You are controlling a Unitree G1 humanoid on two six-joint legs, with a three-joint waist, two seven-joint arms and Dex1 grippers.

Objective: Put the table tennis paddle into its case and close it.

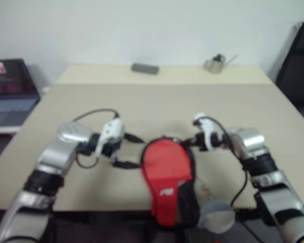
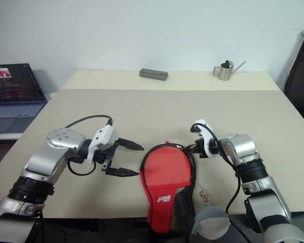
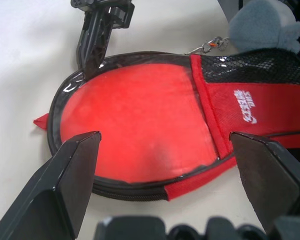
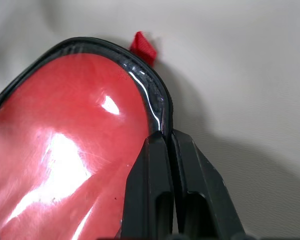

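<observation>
case [image 2: 165, 177] carries small white logo [image 2: 164, 198], lettering too small to read.

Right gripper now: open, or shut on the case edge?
Shut. In the right wrist view the right gripper has its two fingers pressed together at the black rim of the case; whether they pinch the rim, cannot tell.
</observation>
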